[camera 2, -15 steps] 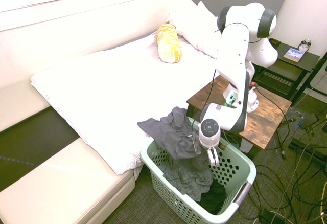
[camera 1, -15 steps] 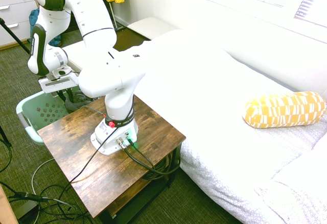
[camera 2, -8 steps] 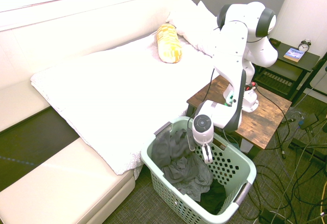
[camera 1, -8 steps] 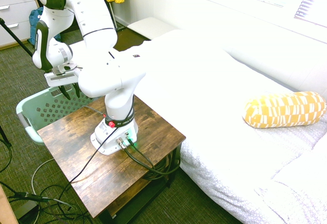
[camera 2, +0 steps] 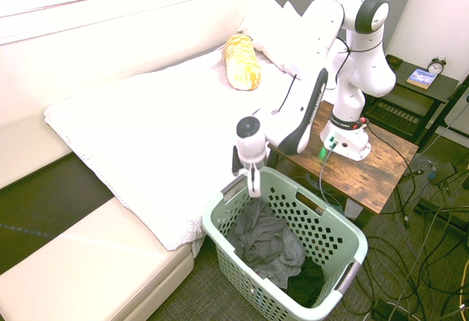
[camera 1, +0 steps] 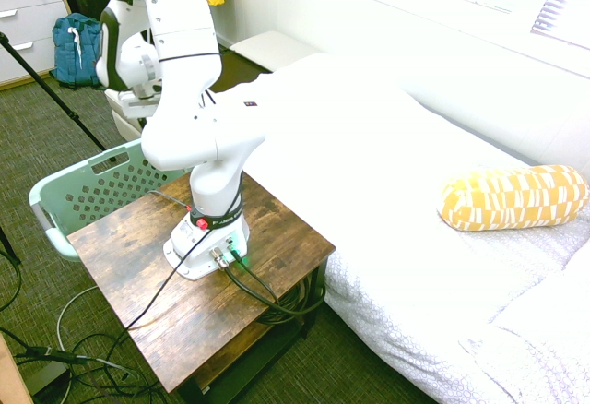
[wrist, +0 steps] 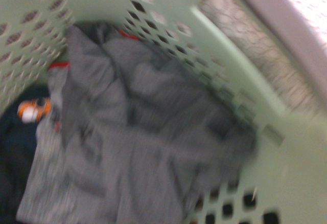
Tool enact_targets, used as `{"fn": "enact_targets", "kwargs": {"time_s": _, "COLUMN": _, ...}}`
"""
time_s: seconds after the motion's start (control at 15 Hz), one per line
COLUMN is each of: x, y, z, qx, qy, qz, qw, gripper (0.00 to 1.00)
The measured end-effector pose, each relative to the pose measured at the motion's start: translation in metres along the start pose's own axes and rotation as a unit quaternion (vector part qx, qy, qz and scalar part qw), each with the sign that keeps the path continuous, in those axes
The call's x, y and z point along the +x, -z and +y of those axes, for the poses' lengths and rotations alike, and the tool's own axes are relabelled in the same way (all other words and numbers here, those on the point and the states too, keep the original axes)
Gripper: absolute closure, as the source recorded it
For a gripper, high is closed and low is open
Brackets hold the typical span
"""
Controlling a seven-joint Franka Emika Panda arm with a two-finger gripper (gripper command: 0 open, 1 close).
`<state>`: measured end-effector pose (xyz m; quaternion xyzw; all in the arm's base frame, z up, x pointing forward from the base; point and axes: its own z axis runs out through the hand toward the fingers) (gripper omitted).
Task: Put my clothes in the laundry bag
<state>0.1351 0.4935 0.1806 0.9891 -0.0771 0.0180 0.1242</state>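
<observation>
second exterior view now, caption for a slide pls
Robot arm's gripper poised at the rim of a mint-green laundry basket with rumpled dark grey clothes inside, beside a white-covered bed.

The charcoal-grey clothes (camera 2: 270, 244) lie crumpled in soft folds inside the laundry basket (camera 2: 339, 227), heaped low against its perforated wall. The basket, pale mint green with a thick rounded rim, stands upright and open-topped.
</observation>
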Motion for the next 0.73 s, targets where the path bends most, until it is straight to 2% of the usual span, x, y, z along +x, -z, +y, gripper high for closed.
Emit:
{"fn": "enact_targets", "kwargs": {"time_s": 0.2, "x": 0.13, "y": 0.03, "z": 0.065, "qx": 0.022, "qy": -0.074, "qz": -0.005, "qw": 0.997, "gripper": 0.0}}
{"fn": "enact_targets", "kwargs": {"time_s": 0.4, "x": 0.256, "y": 0.035, "z": 0.188, "qx": 0.037, "qy": -0.158, "qz": -0.024, "qw": 0.986, "gripper": 0.0}}
{"fn": "enact_targets", "kwargs": {"time_s": 0.6, "x": 0.338, "y": 0.013, "z": 0.307, "qx": 0.054, "qy": -0.247, "qz": -0.039, "qw": 0.967, "gripper": 0.0}}
{"fn": "enact_targets", "kwargs": {"time_s": 0.73, "x": 0.37, "y": -0.013, "z": 0.365, "qx": 0.061, "qy": -0.314, "qz": -0.049, "qw": 0.946, "gripper": 0.0}}
